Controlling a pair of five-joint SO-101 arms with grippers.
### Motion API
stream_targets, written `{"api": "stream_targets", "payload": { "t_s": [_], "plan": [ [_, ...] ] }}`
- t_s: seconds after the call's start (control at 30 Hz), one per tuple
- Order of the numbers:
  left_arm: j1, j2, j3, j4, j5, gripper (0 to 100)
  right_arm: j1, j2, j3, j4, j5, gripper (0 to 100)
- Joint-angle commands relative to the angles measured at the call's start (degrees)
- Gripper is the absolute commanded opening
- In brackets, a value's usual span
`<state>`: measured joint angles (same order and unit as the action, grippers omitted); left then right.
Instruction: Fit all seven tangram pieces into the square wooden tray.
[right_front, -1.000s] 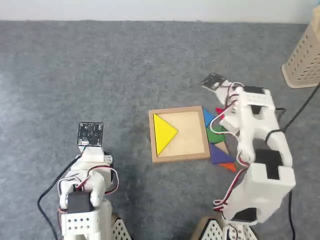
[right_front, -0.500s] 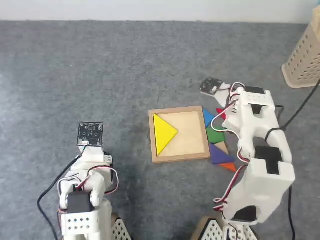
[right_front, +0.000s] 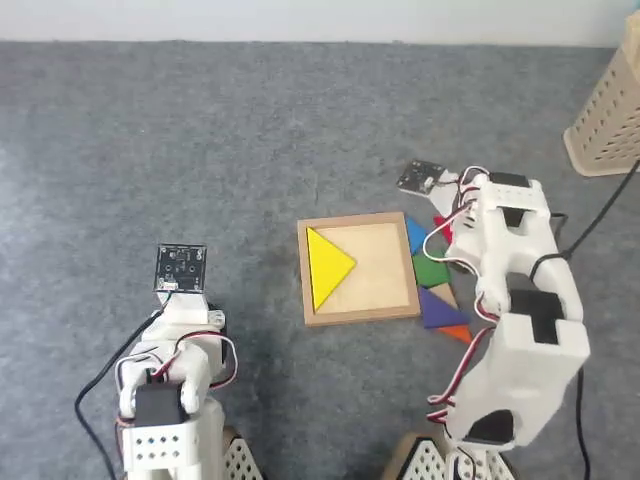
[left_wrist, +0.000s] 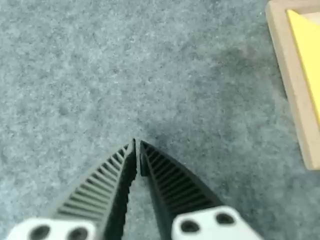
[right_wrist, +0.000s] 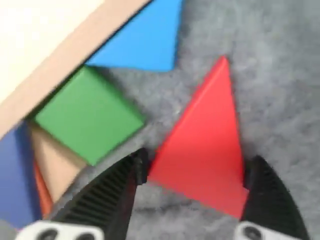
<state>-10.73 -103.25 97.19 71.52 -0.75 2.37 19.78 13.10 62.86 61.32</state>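
Wooden tray is sitting about mid-table, holding the yellow triangle against its left wall | blue, green and purple pieces are lying just beside its right edge | right gripper is hanging wide apart, straddling the red triangle | left gripper is sitting pinched closed over bare table toward the near left corner.

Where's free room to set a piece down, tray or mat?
In the tray, bare wood from the yellow triangle to the right rim. On the mat, open grey between tray and left gripper, and beyond the tray's far edge. Crowded: right of the tray, loose pieces packed around the right gripper.
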Motion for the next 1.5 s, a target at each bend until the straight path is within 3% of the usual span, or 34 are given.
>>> {"api": "stream_targets", "payload": {
  "t_s": [0.0, 0.1, 0.37, 0.57, 0.7, 0.87, 1.17, 1.33, 1.47],
  "plan": [
    [0.18, -0.88, -0.66, 0.09, 0.44, 1, 0.48, 1.63, -3.60, 1.45, -5.27, 14.9],
    [0.18, -0.88, -0.66, 0.09, 0.44, 1, -0.13, 4.70, -7.65, 4.70, -11.78, 7.3],
    [0.18, -0.88, -0.66, 0.09, 0.44, 1, 0.13, 11.38, -24.97, 12.35, -35.96, 7.6],
    [0.18, -0.88, -0.66, 0.09, 0.44, 1, 1.36, 16.57, -36.75, 15.25, -49.85, 7.6],
    [0.18, -0.88, -0.66, 0.09, 0.44, 1, 2.86, 17.63, -40.97, 17.89, -54.95, 8.4],
    [0.18, -0.88, -0.66, 0.09, 0.44, 1, 3.03, 17.45, -44.66, 22.90, -50.99, 21.6],
    [0.18, -0.88, -0.66, 0.09, 0.44, 1, 3.03, 4.09, -42.29, 25.71, -43.08, 22.4],
    [0.18, -0.88, -0.66, 0.09, 0.44, 1, 2.07, -8.48, -26.81, 22.55, -36.92, 22.4],
    [0.18, -0.88, -0.66, 0.09, 0.44, 1, 1.63, -16.40, -7.82, 12.44, -32.35, 22.4]
  ]
}}
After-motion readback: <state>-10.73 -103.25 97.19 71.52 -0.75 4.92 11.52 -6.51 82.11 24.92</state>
